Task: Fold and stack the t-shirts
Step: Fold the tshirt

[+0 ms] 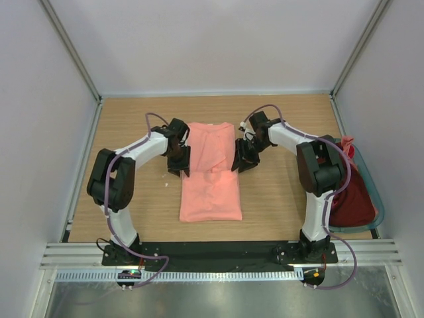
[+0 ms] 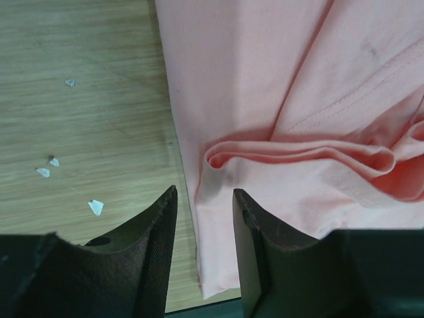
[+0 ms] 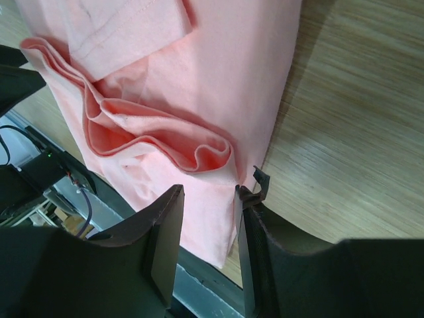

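On the light wooden table (image 1: pixel 132 126), a few small white scraps (image 2: pixel 96 207) lie at about 9 o'clock from the left gripper (image 1: pixel 177 165). That gripper sits at the 9 o'clock edge of the plain salmon-pink cloth t-shirt (image 1: pixel 211 179). Its dark fingers (image 2: pixel 159 225) stand apart and straddle the shirt's side edge without pinching it.

The shirt lies at the middle of the table as a long narrow strip running from 12 to 6 o'clock. A bunched ridge of cloth (image 2: pixel 298 156) crosses it between the two grippers.

At the shirt's 3 o'clock edge is the right gripper (image 1: pixel 242 162). Its fingers (image 3: pixel 165 232) are also spread, with the shirt's edge and the end of the ridge (image 3: pixel 205 156) in the gap between them.

Well apart, at the table's 3 o'clock side, the grey-teal plastic basket (image 1: pixel 379 205) holds a crumpled dark maroon t-shirt (image 1: pixel 351 199). A bit of another salmon-pink cloth (image 1: pixel 347 142) shows at its 12 o'clock end.
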Motion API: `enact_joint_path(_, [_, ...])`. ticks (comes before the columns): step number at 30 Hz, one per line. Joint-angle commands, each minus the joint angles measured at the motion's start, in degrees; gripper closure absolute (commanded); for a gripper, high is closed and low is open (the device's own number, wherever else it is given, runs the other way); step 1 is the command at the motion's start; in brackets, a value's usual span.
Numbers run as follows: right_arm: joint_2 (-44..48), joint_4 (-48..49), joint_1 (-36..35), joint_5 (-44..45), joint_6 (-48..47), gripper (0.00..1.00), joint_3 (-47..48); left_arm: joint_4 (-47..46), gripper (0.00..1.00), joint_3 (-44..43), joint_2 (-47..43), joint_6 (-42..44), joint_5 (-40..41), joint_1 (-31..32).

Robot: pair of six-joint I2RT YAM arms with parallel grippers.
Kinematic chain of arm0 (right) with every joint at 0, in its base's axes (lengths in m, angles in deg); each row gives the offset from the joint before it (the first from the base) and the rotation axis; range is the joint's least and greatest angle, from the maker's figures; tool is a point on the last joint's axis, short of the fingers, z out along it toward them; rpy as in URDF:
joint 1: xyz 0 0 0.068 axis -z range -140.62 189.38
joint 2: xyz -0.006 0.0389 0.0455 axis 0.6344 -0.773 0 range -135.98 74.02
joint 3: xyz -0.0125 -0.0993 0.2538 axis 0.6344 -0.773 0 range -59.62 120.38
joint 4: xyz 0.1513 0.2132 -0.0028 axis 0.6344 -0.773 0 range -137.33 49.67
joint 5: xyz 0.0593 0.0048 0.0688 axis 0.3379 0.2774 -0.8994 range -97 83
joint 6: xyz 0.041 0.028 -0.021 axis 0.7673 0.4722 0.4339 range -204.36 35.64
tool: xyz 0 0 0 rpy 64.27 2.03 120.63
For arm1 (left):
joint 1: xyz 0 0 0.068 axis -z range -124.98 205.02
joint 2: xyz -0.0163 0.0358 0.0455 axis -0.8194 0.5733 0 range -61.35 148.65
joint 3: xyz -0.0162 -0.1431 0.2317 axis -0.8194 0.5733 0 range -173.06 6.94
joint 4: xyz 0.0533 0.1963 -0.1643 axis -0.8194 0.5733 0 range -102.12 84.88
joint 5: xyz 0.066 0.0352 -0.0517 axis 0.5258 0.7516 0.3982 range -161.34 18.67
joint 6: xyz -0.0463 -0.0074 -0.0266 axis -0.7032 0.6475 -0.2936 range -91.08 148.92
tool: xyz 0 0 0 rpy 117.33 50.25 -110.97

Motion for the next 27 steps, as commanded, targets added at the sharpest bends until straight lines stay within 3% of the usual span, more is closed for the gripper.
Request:
enact_joint_path(1, [-0.7, 0.4, -0.7, -1.1, -0.6, 0.57, 1.8, -1.9, 0.60, -2.6, 1.6, 1.8, -1.6, -0.9])
enact_joint_path(13, [-3.6, 1.0, -0.9, -1.2, -0.3, 0.57, 3.6, -2.8, 0.73, -4.6, 4.9, 1.2, -5.9, -1.2])
enact_joint_path(16, [-3.8, 0.7, -0.8, -0.3, 0.0, 0.65, 4.5, -2.3, 0.83, -4.9, 5.0, 1.2, -4.8, -1.4])
enact_joint_path(17, [-3.6, 0.4, -0.9, 0.2, 0.1, 0.77, 4.8, -2.1, 0.87, -5.1, 4.9, 1.2, -3.6, -1.5])
enact_joint_path(20, [-3.3, -0.3, -0.8, 2.0, 0.4, 0.97, 4.7, -1.2, 0.96, -5.1, 4.8, 0.9, -2.1, -2.3])
enact_joint_path(27, [-0.4, -0.4, -0.8, 7.0, 1.7, 0.99, 3.4, -1.0, 1.00, -4.9, 4.6, 1.1, -1.5, -3.6])
